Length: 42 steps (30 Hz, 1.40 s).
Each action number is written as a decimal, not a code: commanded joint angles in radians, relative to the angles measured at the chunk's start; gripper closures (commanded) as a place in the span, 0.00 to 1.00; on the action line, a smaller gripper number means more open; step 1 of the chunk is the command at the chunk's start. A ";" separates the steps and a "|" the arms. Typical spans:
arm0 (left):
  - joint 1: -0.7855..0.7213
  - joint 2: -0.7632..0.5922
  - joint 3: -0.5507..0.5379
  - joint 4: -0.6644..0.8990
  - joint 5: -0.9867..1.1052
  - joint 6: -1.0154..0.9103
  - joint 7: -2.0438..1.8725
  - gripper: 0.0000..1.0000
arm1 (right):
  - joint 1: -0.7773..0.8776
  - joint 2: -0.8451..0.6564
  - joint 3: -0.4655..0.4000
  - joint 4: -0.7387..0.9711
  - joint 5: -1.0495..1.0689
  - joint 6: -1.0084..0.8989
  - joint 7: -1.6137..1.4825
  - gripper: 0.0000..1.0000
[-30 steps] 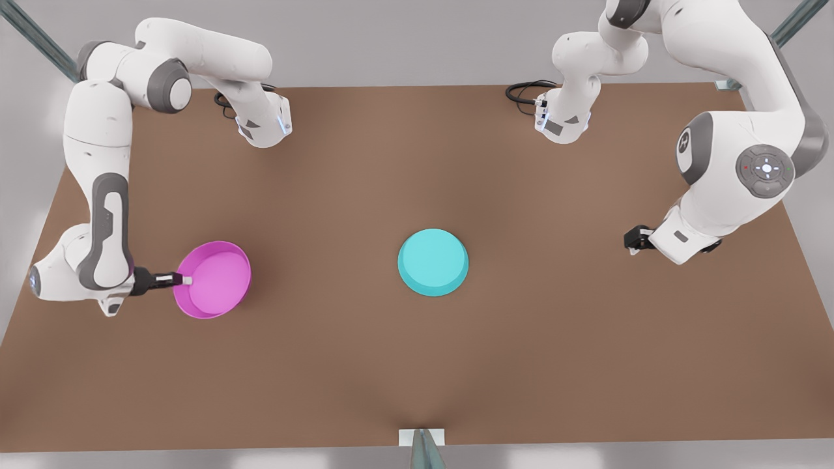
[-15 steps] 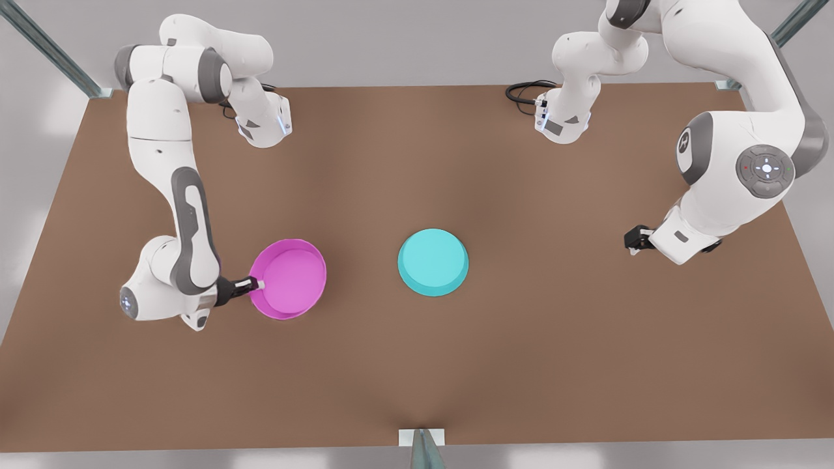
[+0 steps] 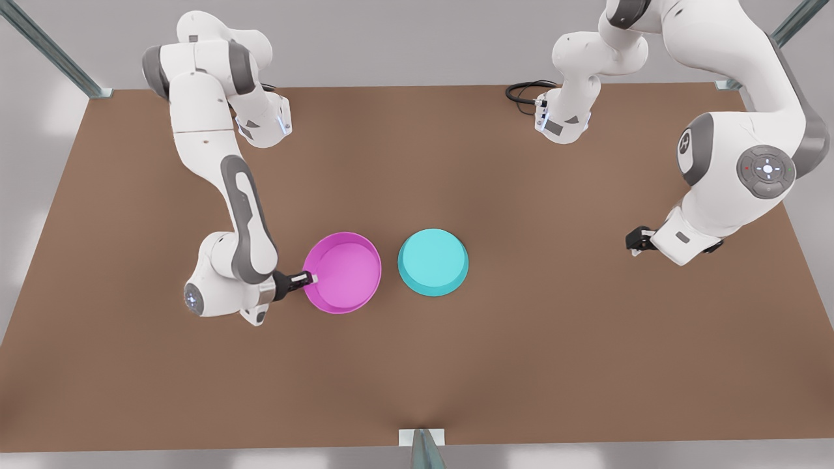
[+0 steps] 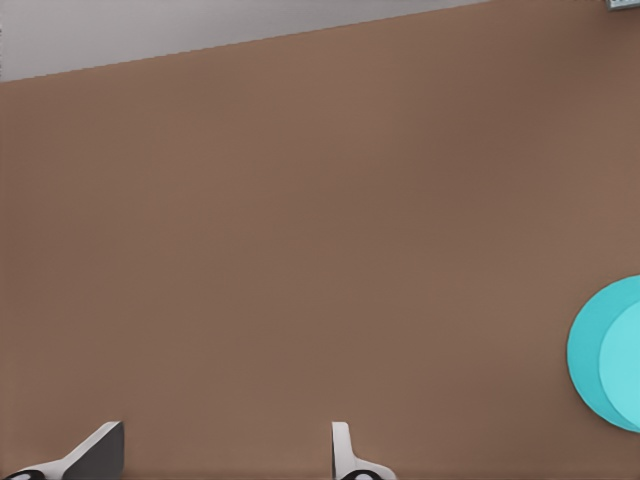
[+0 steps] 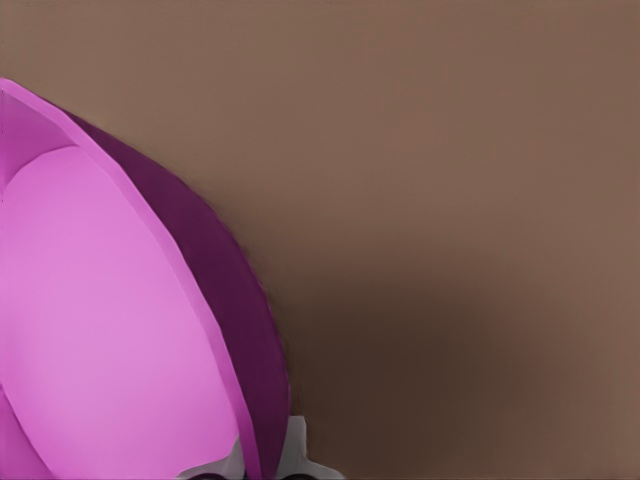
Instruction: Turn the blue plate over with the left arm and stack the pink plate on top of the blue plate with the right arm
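The pink plate (image 3: 345, 270) faces open side up, just to the front view's left of the blue plate (image 3: 432, 262). My right gripper (image 3: 311, 279) is shut on the pink plate's rim on the side away from the blue plate. In the right wrist view the pink plate (image 5: 100, 320) stands close, with the right gripper (image 5: 265, 462) pinching its wall. The blue plate lies with its flat base up at the table's middle. My left gripper (image 3: 631, 240) waits open at the front view's right, well away from the blue plate (image 4: 610, 350); its fingertips (image 4: 342, 450) stand wide apart.
The brown table (image 3: 417, 365) has edges on all sides. Black cables (image 3: 524, 91) lie by the arm base at the back. A metal post (image 3: 422, 447) stands at the middle of the front edge.
My right gripper has carried the pink plate toward the front view's right, from the table's side to just beside the blue plate. The left arm and the blue plate have stayed put.
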 commanded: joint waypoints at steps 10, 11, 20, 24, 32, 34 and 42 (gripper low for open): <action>0.001 0.003 0.000 -0.002 0.000 0.009 -0.003 0.00 | 0.127 0.005 0.001 0.000 0.065 0.096 0.076 0.75; 0.001 0.003 0.000 -0.002 0.000 0.009 -0.005 0.00 | 0.133 0.006 0.002 0.000 0.071 0.110 0.101 0.75; 0.001 0.011 0.000 -0.002 0.002 0.017 -0.003 0.00 | 0.279 0.018 0.004 0.002 0.128 0.213 0.199 0.75; 0.001 0.011 0.000 -0.002 0.020 0.017 -0.003 0.00 | 0.331 0.038 0.002 0.003 0.188 0.257 0.213 0.75; 0.002 0.017 0.000 -0.002 0.022 0.023 -0.003 0.00 | 0.368 0.078 0.004 0.009 0.194 0.285 0.214 0.76; 0.002 0.017 0.000 -0.002 0.022 0.023 -0.003 0.00 | 0.368 0.080 0.004 0.009 0.194 0.285 0.213 0.76; 0.002 0.017 0.000 -0.002 0.022 0.026 -0.003 0.00 | 0.373 0.087 0.004 0.009 0.194 0.288 0.211 0.00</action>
